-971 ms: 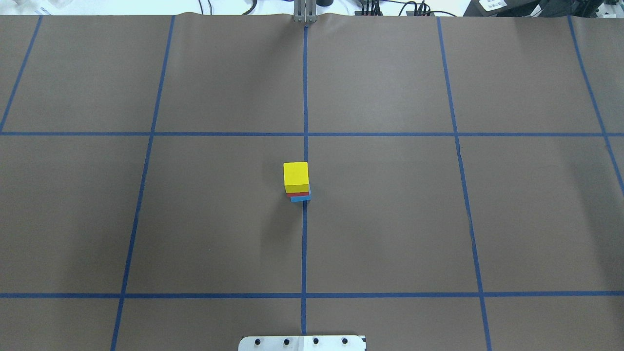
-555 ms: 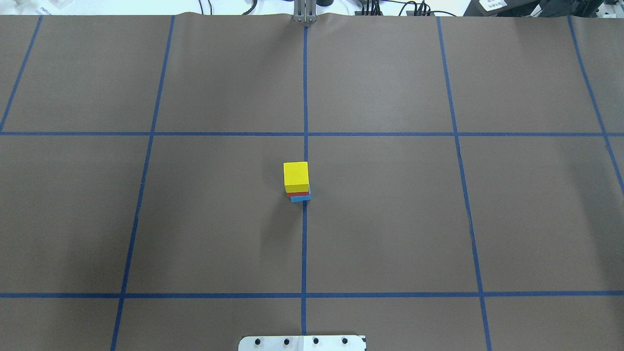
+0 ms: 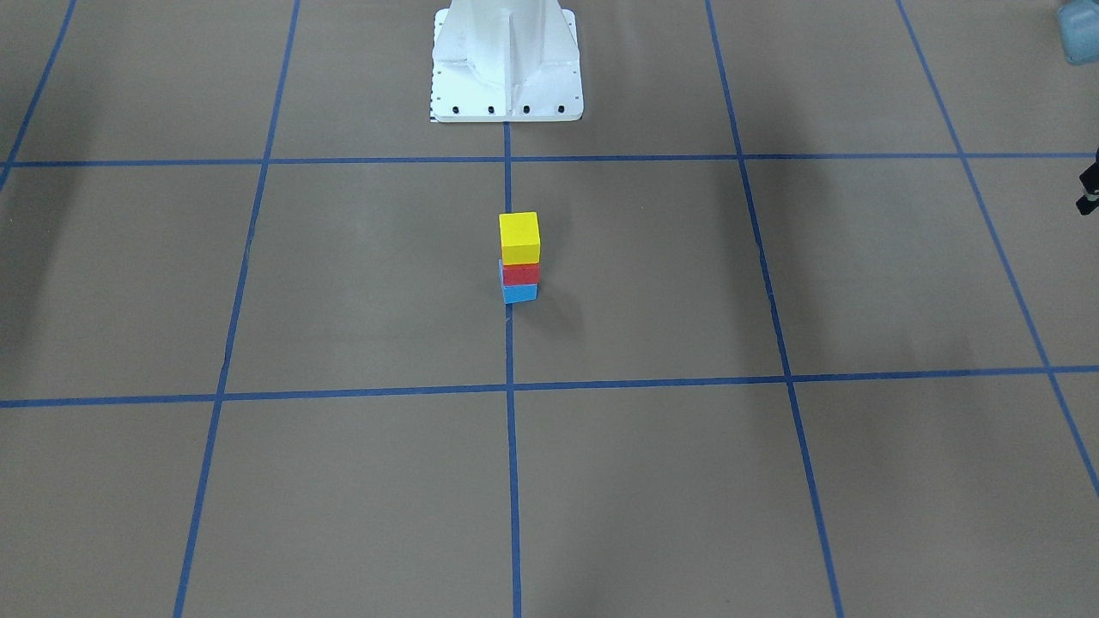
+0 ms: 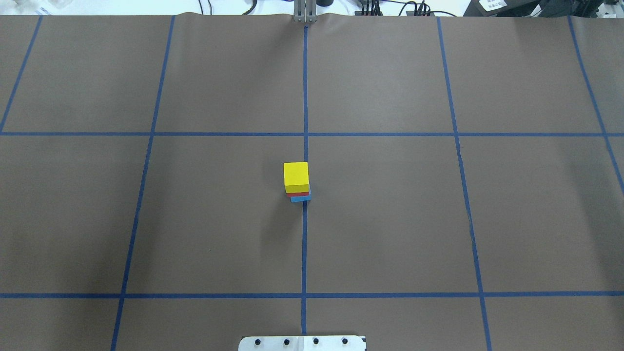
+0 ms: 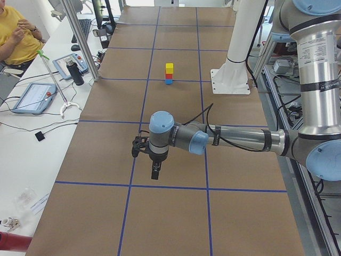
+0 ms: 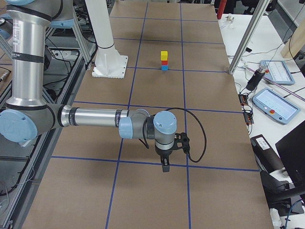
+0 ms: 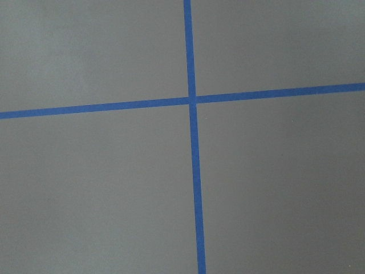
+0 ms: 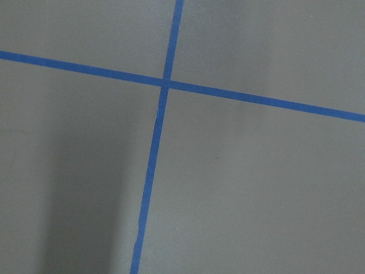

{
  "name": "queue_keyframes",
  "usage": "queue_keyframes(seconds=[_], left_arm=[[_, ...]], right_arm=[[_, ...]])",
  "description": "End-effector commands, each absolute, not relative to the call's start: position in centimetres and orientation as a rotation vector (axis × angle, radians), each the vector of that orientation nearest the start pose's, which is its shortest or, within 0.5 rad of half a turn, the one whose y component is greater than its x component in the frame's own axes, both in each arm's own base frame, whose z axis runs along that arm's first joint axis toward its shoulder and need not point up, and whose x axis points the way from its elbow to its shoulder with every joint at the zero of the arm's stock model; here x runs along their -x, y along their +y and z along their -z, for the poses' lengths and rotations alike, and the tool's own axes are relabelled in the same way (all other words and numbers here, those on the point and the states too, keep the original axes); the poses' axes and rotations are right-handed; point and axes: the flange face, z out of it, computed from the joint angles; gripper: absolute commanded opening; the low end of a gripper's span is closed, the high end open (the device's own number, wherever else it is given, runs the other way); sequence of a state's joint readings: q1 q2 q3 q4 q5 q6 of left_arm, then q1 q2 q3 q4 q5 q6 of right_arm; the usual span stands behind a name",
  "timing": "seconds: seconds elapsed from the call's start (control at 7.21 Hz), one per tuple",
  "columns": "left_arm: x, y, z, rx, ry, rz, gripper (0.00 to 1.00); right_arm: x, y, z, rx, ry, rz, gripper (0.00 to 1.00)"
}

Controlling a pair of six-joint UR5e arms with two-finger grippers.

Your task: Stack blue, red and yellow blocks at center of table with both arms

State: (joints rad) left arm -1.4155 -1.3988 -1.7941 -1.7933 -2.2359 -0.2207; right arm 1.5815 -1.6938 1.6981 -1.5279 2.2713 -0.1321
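Note:
A yellow block [image 4: 296, 176] sits on a red block [image 4: 298, 194], which sits on a blue block [image 4: 300, 199], as one stack by the table's centre line. The stack also shows in the front view [image 3: 519, 237] and in both side views. My left gripper [image 5: 155, 172] hangs over the table far from the stack, toward the table's left end. My right gripper [image 6: 165, 164] hangs over the opposite end. Both point down; I cannot tell whether they are open or shut. Neither shows in the overhead view. The wrist views show only brown table and blue tape lines.
The white robot pedestal [image 3: 506, 60] stands behind the stack. Blue tape lines [image 4: 304, 243] grid the brown table. Tablets [image 5: 32, 97] and cables lie on the operators' bench, where a person in yellow [image 5: 16, 32] sits. An aluminium post [image 6: 243, 45] stands at the table's far edge.

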Motion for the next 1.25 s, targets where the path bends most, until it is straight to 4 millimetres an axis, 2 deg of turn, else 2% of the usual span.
queue_keyframes(seconds=[0.0, 0.14, 0.42, 0.56, 0.83, 1.11], left_arm=[[0.3, -44.4, -62.1, -0.051, 0.711, -0.114, 1.00], [0.8, -45.0, -62.0, 0.000, 0.694, -0.173, 1.00], [3.8, -44.3, -63.0, -0.027, 0.699, -0.221, 1.00], [4.7, -43.7, -63.6, -0.041, 0.702, -0.254, 1.00], [7.8, -42.7, -65.8, -0.048, 0.800, -0.163, 1.00], [8.5, -42.9, -64.4, -0.081, 0.806, -0.155, 1.00]], right_arm=[[-7.4, -44.5, -65.3, -0.098, -0.696, 0.134, 1.00], [-7.4, -44.6, -65.2, -0.100, -0.696, 0.134, 1.00], [-7.4, -44.5, -65.3, -0.099, -0.696, 0.135, 1.00], [-7.4, -44.5, -65.2, -0.100, -0.698, 0.134, 1.00], [-7.4, -44.5, -65.2, -0.099, -0.698, 0.135, 1.00], [-7.5, -44.4, -65.3, -0.098, -0.699, 0.130, 1.00]])
